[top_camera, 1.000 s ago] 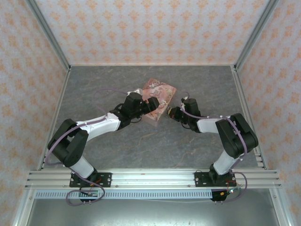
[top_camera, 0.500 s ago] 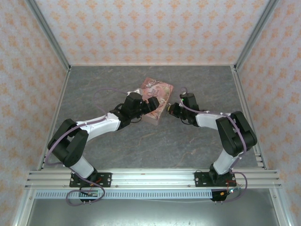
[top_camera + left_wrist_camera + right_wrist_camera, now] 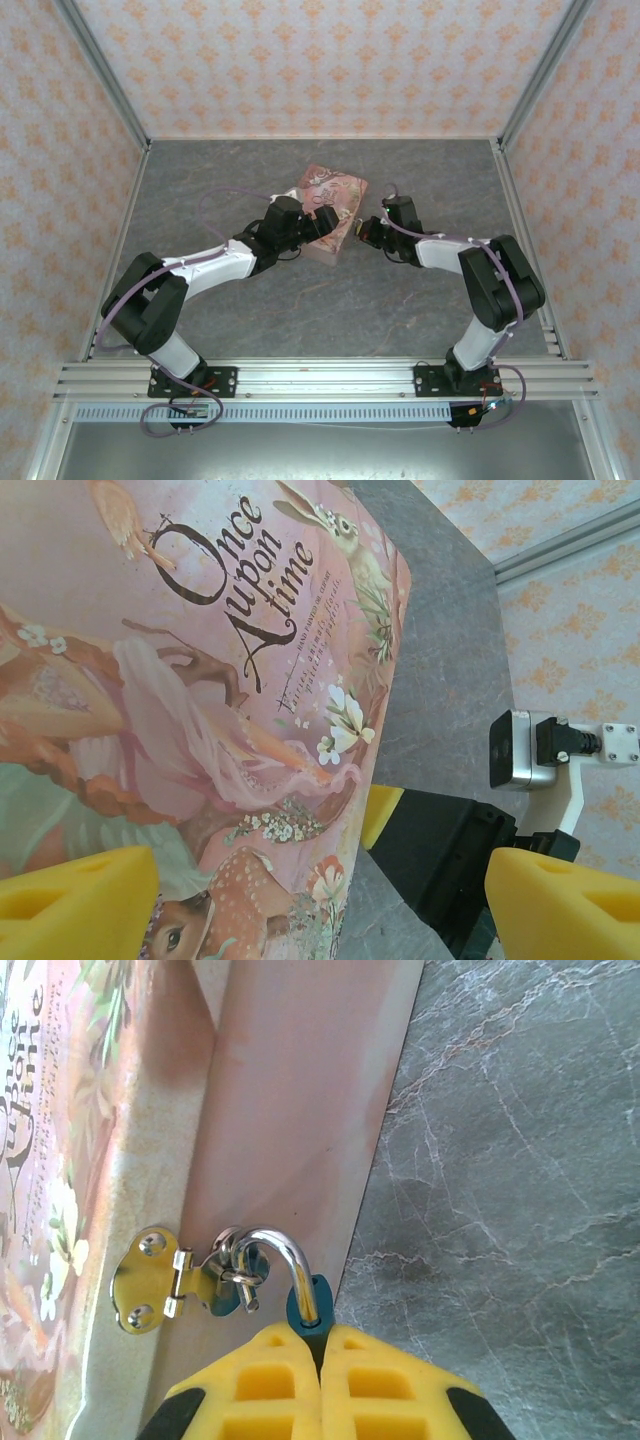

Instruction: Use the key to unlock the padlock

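In the right wrist view my right gripper (image 3: 320,1335) is shut on the teal body of the padlock (image 3: 306,1306). Its silvery shackle (image 3: 288,1252) curves up and left, and its free end hooks through the loop of the brass hasp (image 3: 148,1282) on the pink tin (image 3: 290,1090). From above, the tin (image 3: 335,192) lies mid-table between both arms, with my right gripper (image 3: 362,232) at its right side. My left gripper (image 3: 320,910) is open, its yellow fingers (image 3: 75,905) spread wide over the tin's near corner (image 3: 200,680). The key is hidden.
The grey marbled floor (image 3: 400,300) has free room near the arms and at the far left. Patterned walls and aluminium posts (image 3: 530,75) close in the back and sides. The right arm's black wrist and its camera (image 3: 520,750) sit close beside the tin's corner.
The tin has shifted a little back and to the left, and my right gripper has moved back with it, still on the padlock. The left gripper has hardly moved.
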Controlling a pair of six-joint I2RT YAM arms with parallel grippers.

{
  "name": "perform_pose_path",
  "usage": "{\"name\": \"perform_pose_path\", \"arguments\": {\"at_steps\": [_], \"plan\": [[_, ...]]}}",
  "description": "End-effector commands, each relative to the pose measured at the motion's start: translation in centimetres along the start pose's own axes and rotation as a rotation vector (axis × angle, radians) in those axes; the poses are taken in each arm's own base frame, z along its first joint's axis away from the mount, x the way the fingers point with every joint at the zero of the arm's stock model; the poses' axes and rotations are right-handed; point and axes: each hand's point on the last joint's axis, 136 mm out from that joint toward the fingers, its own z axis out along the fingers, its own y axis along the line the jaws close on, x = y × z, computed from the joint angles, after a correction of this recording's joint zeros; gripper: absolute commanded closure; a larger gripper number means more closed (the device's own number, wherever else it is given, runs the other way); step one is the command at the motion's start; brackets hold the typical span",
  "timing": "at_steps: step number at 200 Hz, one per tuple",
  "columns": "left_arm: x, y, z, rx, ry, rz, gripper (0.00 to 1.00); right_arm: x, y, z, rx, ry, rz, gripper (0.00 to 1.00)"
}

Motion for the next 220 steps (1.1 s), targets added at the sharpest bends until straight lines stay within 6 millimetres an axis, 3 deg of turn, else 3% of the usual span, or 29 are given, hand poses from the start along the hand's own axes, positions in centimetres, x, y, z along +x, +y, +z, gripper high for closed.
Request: {"name": "perform_pose_path", "arguments": {"at_steps": [1, 61, 171, 220], "plan": [[6.3, 10.8, -0.6, -0.366, 0.183, -0.027, 0.14, -7.2, -1.3, -2.0, 0.060, -0.254, 0.041, 1.00], [6.3, 10.8, -0.5, -0.363, 0.184, -0.031, 0.13, -7.0, -2.0, -1.5, 0.081, -0.245, 0.064, 1.00], [6.1, 10.7, -0.7, -0.356, 0.177, -0.033, 0.12, -8.7, -1.4, -1.2, 0.076, -0.285, 0.103, 1.00], [5.4, 11.4, -1.7, -0.369, 0.156, -0.047, 0.12, -8.5, -1.7, -3.4, 0.128, -0.297, 0.029, 1.00]]}}
